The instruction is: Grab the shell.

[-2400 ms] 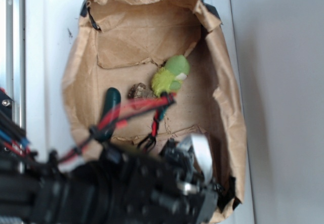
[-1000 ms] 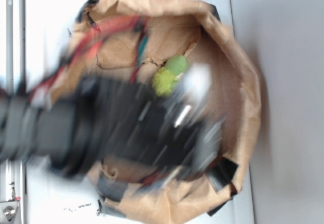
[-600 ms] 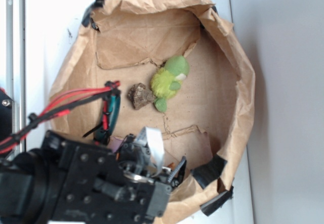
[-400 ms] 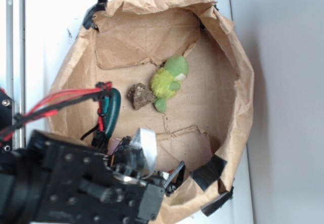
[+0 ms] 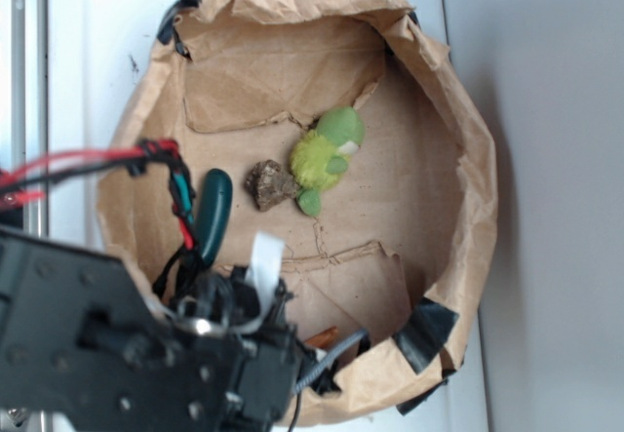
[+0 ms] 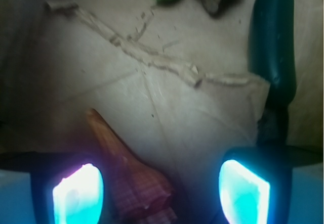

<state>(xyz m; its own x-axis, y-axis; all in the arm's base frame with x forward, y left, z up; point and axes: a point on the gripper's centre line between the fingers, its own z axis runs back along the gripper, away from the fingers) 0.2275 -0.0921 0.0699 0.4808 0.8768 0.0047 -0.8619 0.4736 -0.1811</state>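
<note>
The shell (image 6: 126, 171) is glossy orange-brown and cone-shaped. It lies on the paper floor with its point up-left in the wrist view. My gripper (image 6: 161, 193) is open, and its two glowing fingertips (image 6: 78, 193) straddle the shell's wide end. The shell sits closer to the left one and I see no contact. In the exterior view only the shell's orange tip (image 5: 322, 336) peeks out beside my gripper (image 5: 312, 364), at the near edge of the paper bag (image 5: 468, 188).
A dark green cucumber-shaped toy (image 5: 213, 216) lies at the upper right in the wrist view (image 6: 273, 37). A dull brown rock (image 5: 270, 183) and a green plush (image 5: 327, 154) sit mid-bag. The crumpled bag walls surround everything, and red cables (image 5: 88, 164) hang at the left.
The arm swept across the bag and came back to its near edge, then drew lower and leftward. The bag's rim was reshaped. The shell's tip now shows beside the fingers.
</note>
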